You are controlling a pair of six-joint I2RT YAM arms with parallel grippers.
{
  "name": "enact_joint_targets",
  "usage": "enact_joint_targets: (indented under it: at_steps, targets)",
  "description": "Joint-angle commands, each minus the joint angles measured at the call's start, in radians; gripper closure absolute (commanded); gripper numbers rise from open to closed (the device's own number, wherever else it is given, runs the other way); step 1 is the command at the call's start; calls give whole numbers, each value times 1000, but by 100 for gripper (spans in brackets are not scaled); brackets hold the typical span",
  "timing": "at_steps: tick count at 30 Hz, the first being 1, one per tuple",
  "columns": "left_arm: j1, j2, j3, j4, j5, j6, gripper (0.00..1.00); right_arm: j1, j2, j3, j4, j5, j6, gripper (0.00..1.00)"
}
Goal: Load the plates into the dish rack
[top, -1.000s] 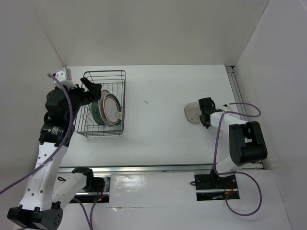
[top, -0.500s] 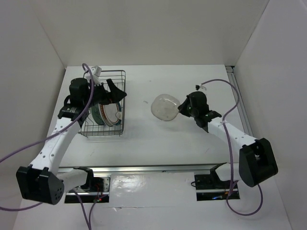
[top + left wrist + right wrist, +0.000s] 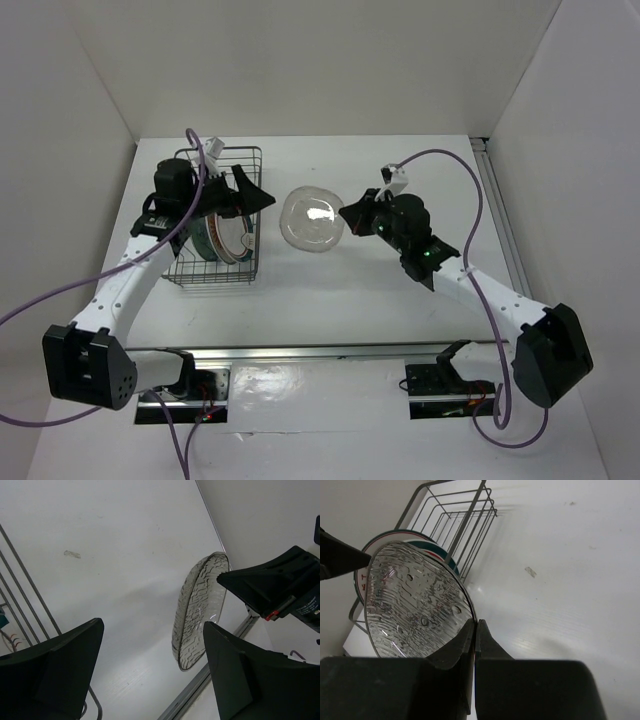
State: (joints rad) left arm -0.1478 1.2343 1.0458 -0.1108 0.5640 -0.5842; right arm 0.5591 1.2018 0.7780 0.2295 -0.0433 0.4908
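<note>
Glass plate (image 3: 312, 220) now beside rack (image 3: 215, 160), off bench's (image 3: 400, 300) right side | right gripper (image 3: 350, 214) pinches its rim | left gripper (image 3: 252, 190) spread, facing it | handover likely next

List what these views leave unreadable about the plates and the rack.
- Top view: the left gripper covers part of the dish rack, so the racked plates cannot be counted with certainty.
- Right wrist view: the glass plate hides most of the racked plates. Only their rims show, and the patterns are unreadable.
- Left wrist view: the picture's left edge cuts off the dish rack. Only a few wires show.
</note>
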Motion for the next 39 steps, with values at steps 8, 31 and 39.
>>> enact_joint_targets:
  at_steps: [8,31,39]
  targets:
    - [-15,28,39,89,123,-3,6,48,105,130,172,-30,9,100]
    - [-24,-235,279,-283,-637,230,100,88,68,162,107,0,-7,0]
    - [-24,-276,499,-330,-1295,516,100,48,68,162,33,-64,-31,0]
